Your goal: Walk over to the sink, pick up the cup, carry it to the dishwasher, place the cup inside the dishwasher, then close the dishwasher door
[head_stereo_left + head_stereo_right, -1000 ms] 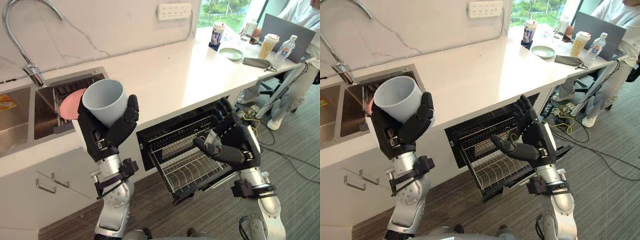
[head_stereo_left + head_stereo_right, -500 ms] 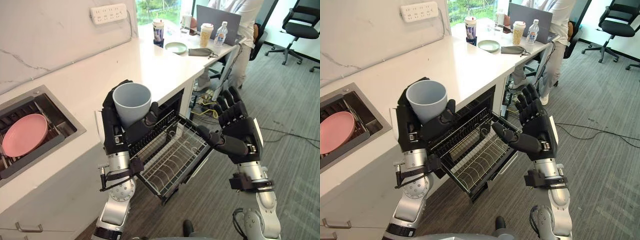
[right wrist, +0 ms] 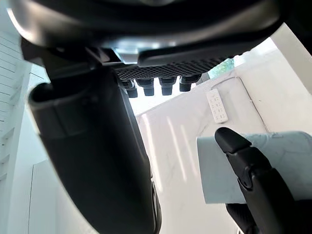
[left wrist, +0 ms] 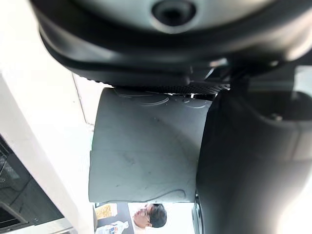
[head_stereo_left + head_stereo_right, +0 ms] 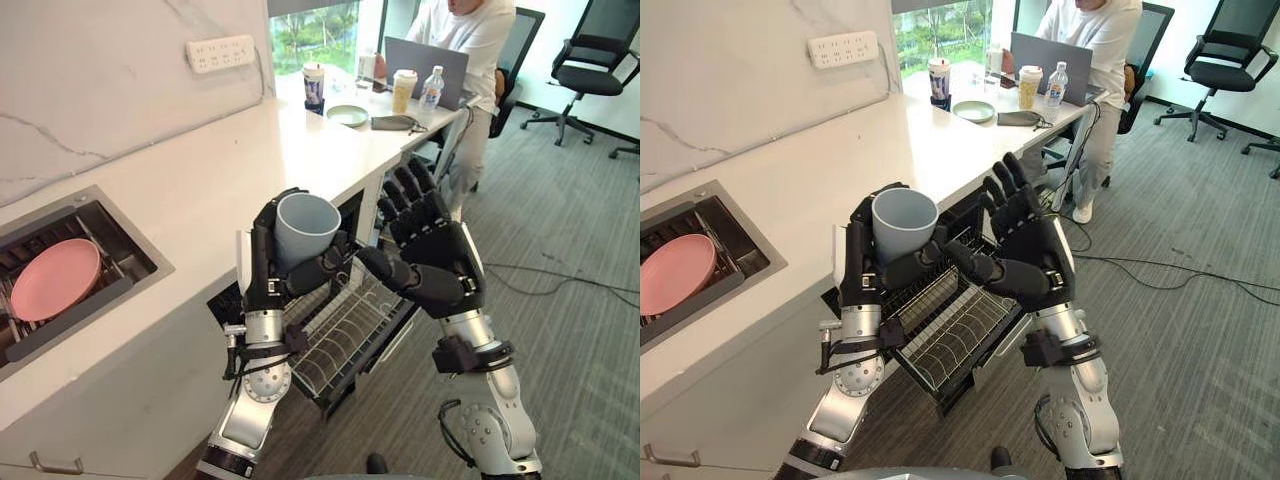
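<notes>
My left hand (image 5: pixel 262 270) is curled round a grey-blue cup (image 5: pixel 303 229), held upright with its mouth up over the pulled-out dishwasher rack (image 5: pixel 345 330). The cup's side (image 4: pixel 146 151) shows close up in the left wrist view. My right hand (image 5: pixel 432 262) is open, fingers straight and spread, its thumb reaching toward the cup from the right, close beside it. The rack sticks out from the dishwasher opening under the white counter (image 5: pixel 200 190); the door below it is mostly hidden by the rack and my arms.
A sink (image 5: pixel 90 275) with a pink plate (image 5: pixel 55 280) lies at the left. At the counter's far end stand cups, a bottle, a green plate (image 5: pixel 349 115) and a laptop, with a seated person (image 5: pixel 470 40). Grey carpet and office chairs lie to the right.
The view has shifted a little. My left hand carried the cup rightward over the rack, and my right hand moved left and up until it is close beside the cup.
</notes>
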